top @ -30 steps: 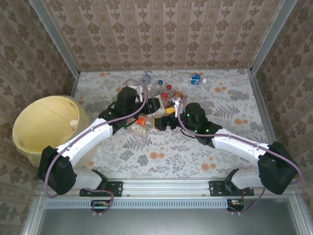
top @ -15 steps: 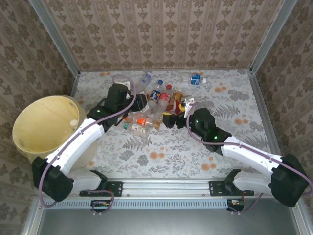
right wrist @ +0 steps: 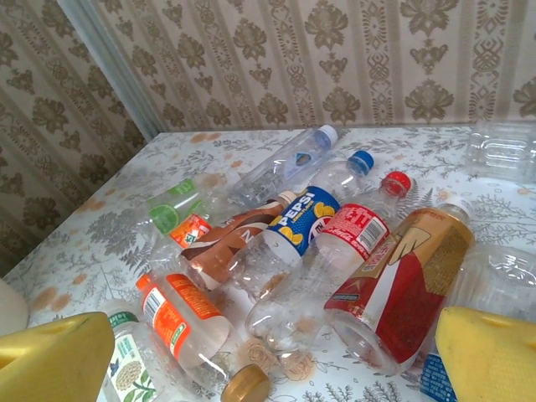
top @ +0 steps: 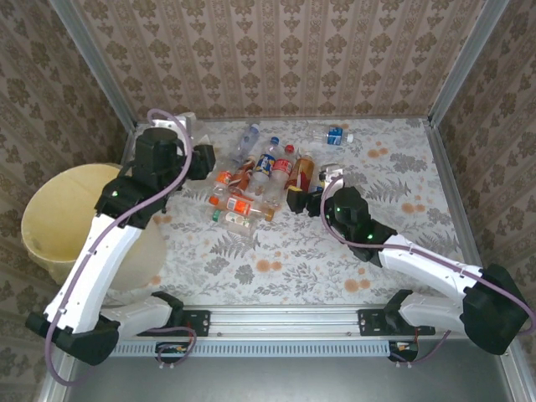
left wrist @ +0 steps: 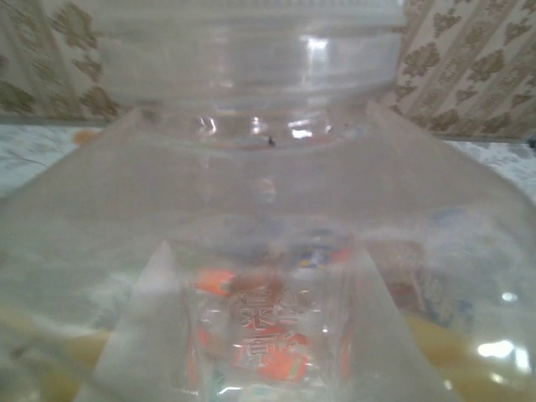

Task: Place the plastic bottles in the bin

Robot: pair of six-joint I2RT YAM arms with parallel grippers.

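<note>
The bottles (top: pixel 260 174) lie in a loose heap on the far middle of the table (top: pixel 335 260). The bin (top: pixel 46 213) stands off the table's left edge, well apart from the heap. One clear bottle (left wrist: pixel 268 209) is out of the heap and in the left gripper (top: pixel 203 161), which is clamped shut on it. In the left wrist view its shoulder and threaded neck sit right against the lens, with the yellow fingers (left wrist: pixel 50 360) showing blurred through the plastic at the bottom corners. From above, that gripper is raised over the table's far left part, between the bin and the heap. It is beyond the bin's right side and not over its mouth. The right gripper (top: pixel 303 199) is at the heap's near right edge, with its yellow fingers (right wrist: pixel 490 352) spread wide and nothing gripped between them. In the right wrist view the bottles lie just ahead of it. A red-and-gold labelled bottle (right wrist: pixel 410 276) is closest to the right finger, and an orange-labelled bottle (right wrist: pixel 172 314) is beside the left one. A Pepsi bottle (right wrist: pixel 306 219) and a red-capped bottle (right wrist: pixel 356 230) lie side by side further in. A blue-labelled bottle (top: pixel 335 136) lies alone near the far wall, apart from the rest.
</note>
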